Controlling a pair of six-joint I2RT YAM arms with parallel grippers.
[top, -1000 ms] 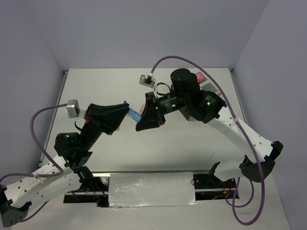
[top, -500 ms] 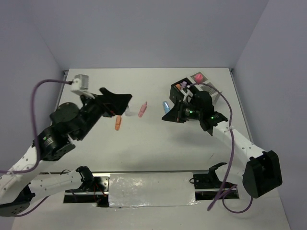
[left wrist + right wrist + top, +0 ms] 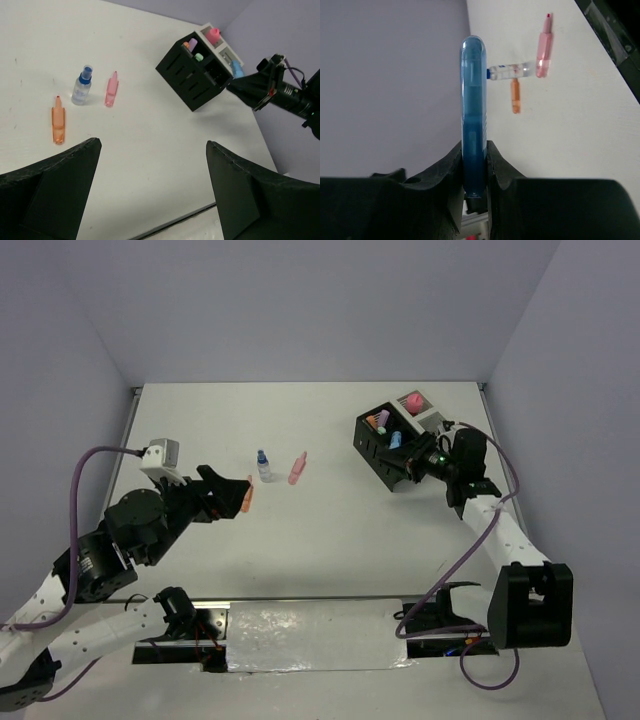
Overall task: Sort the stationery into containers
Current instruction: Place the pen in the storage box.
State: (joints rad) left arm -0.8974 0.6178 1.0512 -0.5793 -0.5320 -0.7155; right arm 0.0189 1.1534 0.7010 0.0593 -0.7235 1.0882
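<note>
Top view: the left gripper (image 3: 228,502), jaws wide and empty, sits just left of the orange pen (image 3: 246,496), far nearer to it than the right arm. Three items lie loose on the table: that pen, one pink pen (image 3: 297,468) and one bottle (image 3: 263,466). There are two boxes, black (image 3: 372,452) and white (image 3: 435,418).

Left wrist: the orange pen lies ahead-left, its long axis running away from the jaws.

Right wrist: the right gripper (image 3: 473,150) is clamped on one blue pen (image 3: 473,100), seemingly beside the black box.

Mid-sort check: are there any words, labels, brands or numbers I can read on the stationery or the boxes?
No text can be read in any view.
small bottle: blue and red marks on its label, too blurred to read.
blue highlighter in the right pincer: no print shows.
black box: no writing shows.
</note>
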